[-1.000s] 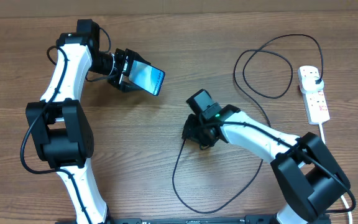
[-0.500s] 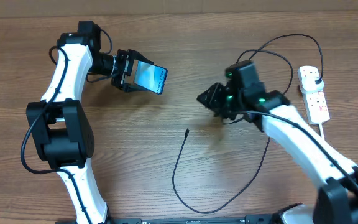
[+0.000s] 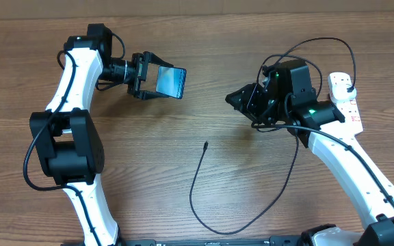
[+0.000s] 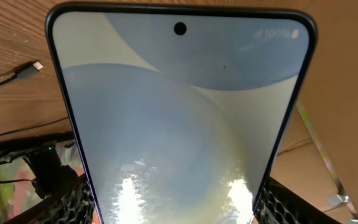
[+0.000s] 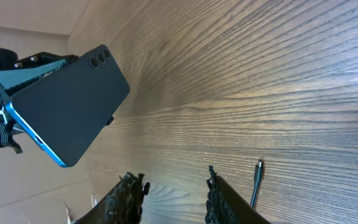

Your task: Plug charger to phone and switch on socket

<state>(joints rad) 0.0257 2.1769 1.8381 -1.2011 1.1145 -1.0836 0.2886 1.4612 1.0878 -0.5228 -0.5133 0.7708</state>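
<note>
Lying loose on the wooden surface (image 3: 149,171), the charger's connector tip (image 3: 205,144) points toward the far edge, between the two arms and touching neither gripper. Its thin black cable runs toward the near edge from the tip, curves round to the right and passes under the right arm. It then loops across the far right and ends at a black plug (image 3: 347,85) seated in the far end of the socket (image 3: 349,111). The socket lies at the right edge, and its thick white cord (image 3: 358,147) leads off toward the near side.

The phone (image 3: 170,82) is well apart from the tip, at the far left, held clear of the surface. The left gripper (image 3: 150,82) is closed on its lower end. From the left wrist camera the light blue screen (image 4: 179,124) fills the view, with white text near the top short edge and the connector tip (image 4: 35,66) on the wood beyond. The right wrist camera shows the phone's dark back (image 5: 67,102) with its lenses.

The right gripper (image 3: 234,99) hangs above the surface, right of the tip and aimed toward the phone. Its fingers (image 5: 213,186) are spread apart with nothing between them, and the connector tip (image 5: 258,167) lies well below and left of them.
</note>
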